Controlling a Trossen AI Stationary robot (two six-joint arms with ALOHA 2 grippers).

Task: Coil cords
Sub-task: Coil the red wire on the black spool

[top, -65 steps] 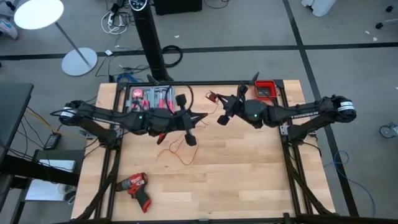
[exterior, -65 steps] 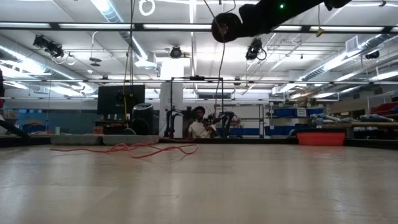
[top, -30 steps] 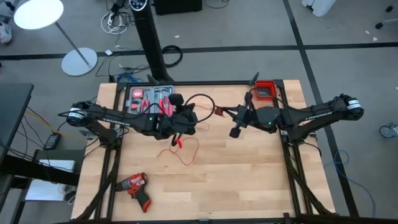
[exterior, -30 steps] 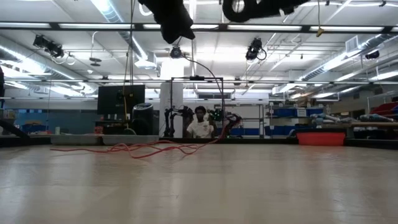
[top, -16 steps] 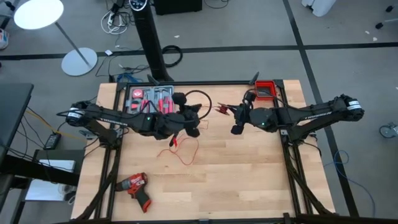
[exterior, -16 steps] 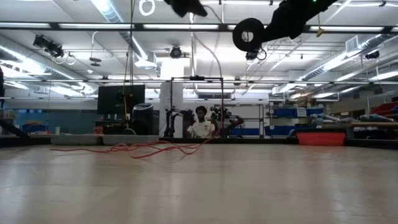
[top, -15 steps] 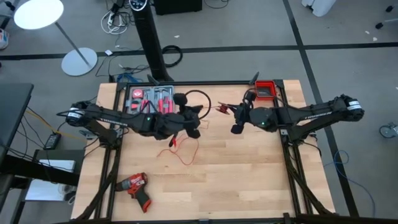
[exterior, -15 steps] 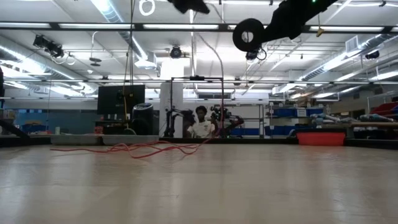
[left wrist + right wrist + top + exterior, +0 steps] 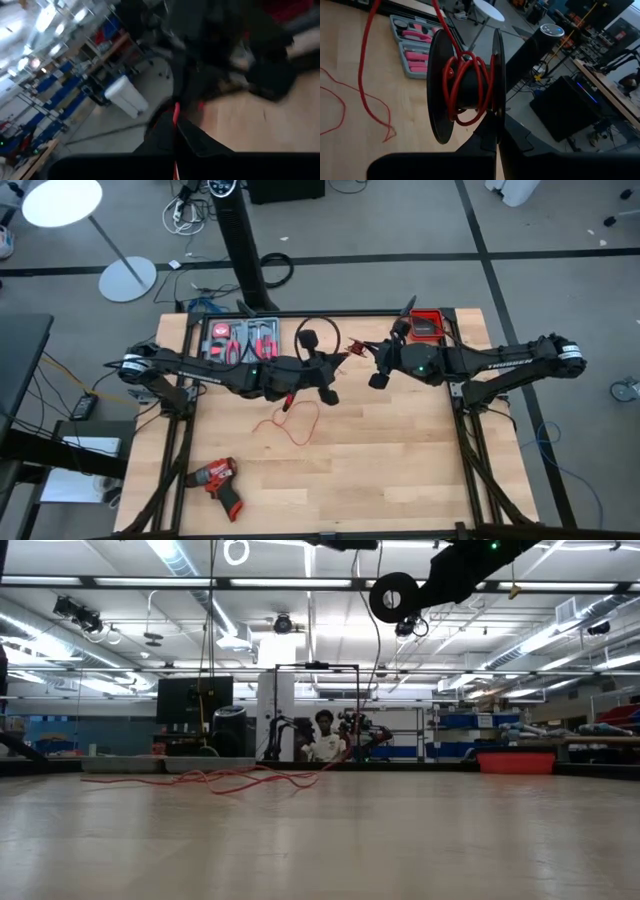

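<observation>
Your right gripper is pinching shut on the black spool, gripping it at the flange edge. Several turns of the red wire are sitting on the hub, and one strand is running off toward the table. From above, that gripper is hanging over the far middle of the table, just beside the left one.

Your left gripper is facing it from the other side. In its own wrist view the red wire is passing right at the fingertips — but the picture is too smeared, so you cannot tell whether they are closed on it. A dark loop of the black cable is arching just behind that gripper.

The slack red wire is lying in loose bends on the wood, below the left gripper.

Along the far edge, the grey tool case is lying open with red-handled hand tools in its slots. The red bin is sitting at the far right corner — something dark is in it, not identifiable. The drill is lying near the front left corner, well apart from both cords.
</observation>
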